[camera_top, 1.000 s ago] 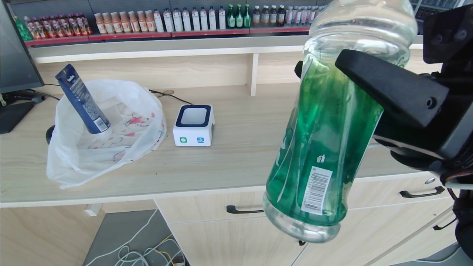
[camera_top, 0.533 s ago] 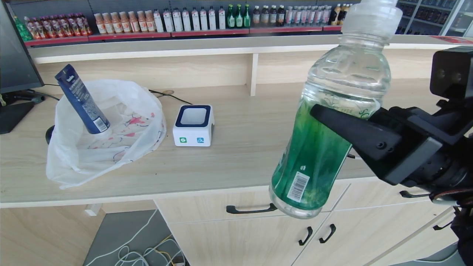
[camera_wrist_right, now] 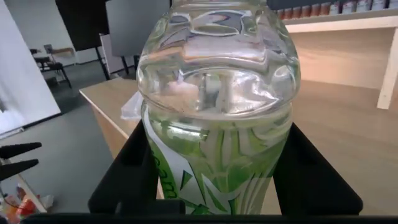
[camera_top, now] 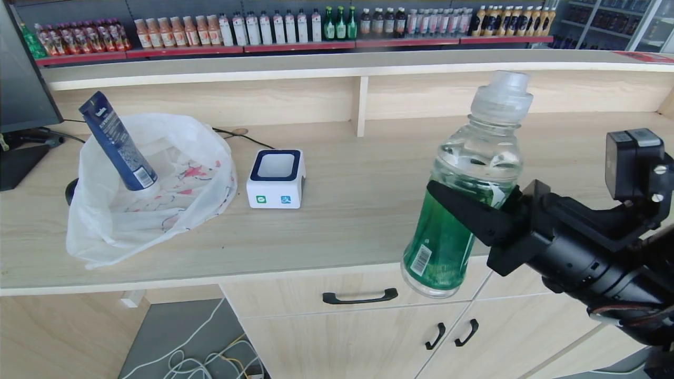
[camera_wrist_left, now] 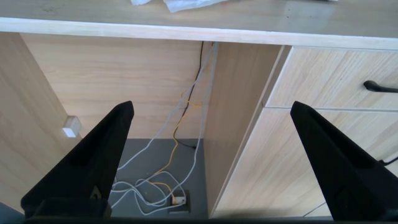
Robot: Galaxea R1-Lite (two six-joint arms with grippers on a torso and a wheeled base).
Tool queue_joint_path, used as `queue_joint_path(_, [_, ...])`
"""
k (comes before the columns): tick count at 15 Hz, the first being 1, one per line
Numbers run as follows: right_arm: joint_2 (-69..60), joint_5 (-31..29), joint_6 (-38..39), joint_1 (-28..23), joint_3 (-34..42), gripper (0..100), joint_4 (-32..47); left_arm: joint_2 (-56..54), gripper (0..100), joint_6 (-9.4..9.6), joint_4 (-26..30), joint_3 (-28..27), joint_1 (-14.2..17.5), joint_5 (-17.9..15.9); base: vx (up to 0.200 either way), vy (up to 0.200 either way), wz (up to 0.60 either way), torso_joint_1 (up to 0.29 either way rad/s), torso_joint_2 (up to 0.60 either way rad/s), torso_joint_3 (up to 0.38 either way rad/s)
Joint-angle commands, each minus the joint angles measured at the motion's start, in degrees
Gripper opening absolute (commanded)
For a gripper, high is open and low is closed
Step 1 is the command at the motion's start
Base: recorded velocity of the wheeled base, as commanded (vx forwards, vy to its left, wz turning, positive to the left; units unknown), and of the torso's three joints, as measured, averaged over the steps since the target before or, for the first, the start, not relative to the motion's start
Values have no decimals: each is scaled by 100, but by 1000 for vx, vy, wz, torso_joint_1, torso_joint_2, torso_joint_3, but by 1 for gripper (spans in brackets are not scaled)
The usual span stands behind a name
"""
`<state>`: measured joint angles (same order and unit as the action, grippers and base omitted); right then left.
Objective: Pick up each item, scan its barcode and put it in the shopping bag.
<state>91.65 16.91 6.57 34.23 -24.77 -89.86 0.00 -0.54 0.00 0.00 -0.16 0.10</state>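
Note:
My right gripper (camera_top: 476,213) is shut on a clear bottle (camera_top: 463,195) with a green label, held upright and slightly tilted over the counter's front right edge. Its barcode (camera_top: 419,259) faces front-left near the base. The right wrist view has the bottle (camera_wrist_right: 217,118) close up between the black fingers (camera_wrist_right: 127,174). A white scanner (camera_top: 276,178) with a dark-framed window stands mid-counter. Left of it lies the white shopping bag (camera_top: 174,210), open, with a dark blue tube (camera_top: 118,142) leaning in it. My left gripper (camera_wrist_left: 211,162) is open in front of the counter, just above table-top height, nothing between its fingers.
The wooden counter (camera_top: 342,221) has a raised back ledge and a vertical divider (camera_top: 359,105). A monitor (camera_top: 23,89) stands at the far left. Drawers and cabinet doors with black handles (camera_top: 360,298) sit below. Cables (camera_wrist_left: 168,168) lie on the floor under the counter.
My right arm has carried the bottle down and away from the camera, bringing it more upright. The bag, tube and scanner stay where they were.

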Motion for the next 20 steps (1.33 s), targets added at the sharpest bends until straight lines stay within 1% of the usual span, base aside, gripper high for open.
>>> queue_joint_path(1, [248, -935, -393, 40, -19, 0, -14, 9, 100, 1, 0, 0, -2, -1, 0, 0, 0, 0, 0, 0])
queue_joint_path(2, [283, -1471, -525, 163, -89, 0, -14, 0, 100, 1, 0, 0, -2, -1, 0, 0, 0, 0, 0, 0])
queue_joint_path(3, [283, -1471, -525, 163, -89, 0, -14, 0, 100, 1, 0, 0, -2, -1, 0, 0, 0, 0, 0, 0])
queue_joint_path(4, [319, -1937, -727, 295, -116, 0, -14, 0, 100, 1, 0, 0, -2, -1, 0, 0, 0, 0, 0, 0])
queue_joint_path(6, [406, -2051, -1105, 303, -353, 0, -14, 9, 100, 1, 0, 0, -2, -1, 0, 0, 0, 0, 0, 0])
queue_joint_path(9, [494, -3062, -1140, 347, -494, 0, -14, 9, 100, -8, 0, 0, -2, -1, 0, 0, 0, 0, 0, 0])
queue_joint_path(11, [652, -3484, -1220, 374, -1188, 0, -14, 9, 100, -17, 0, 0, -2, -1, 0, 0, 0, 0, 0, 0])
queue_joint_path(12, [714, -3686, -1395, 426, -1329, 0, -14, 9, 100, -17, 0, 0, -2, -1, 0, 0, 0, 0, 0, 0])
queue_joint_path(15, [705, -3888, -1395, 435, -1337, 0, -14, 9, 100, -17, 0, 0, -2, -1, 0, 0, 0, 0, 0, 0])
queue_joint_path(20, [688, -3879, -1378, 453, -1364, 0, -14, 0, 100, -17, 0, 0, 7, -1, 0, 200, 0, 5, 3, 1])
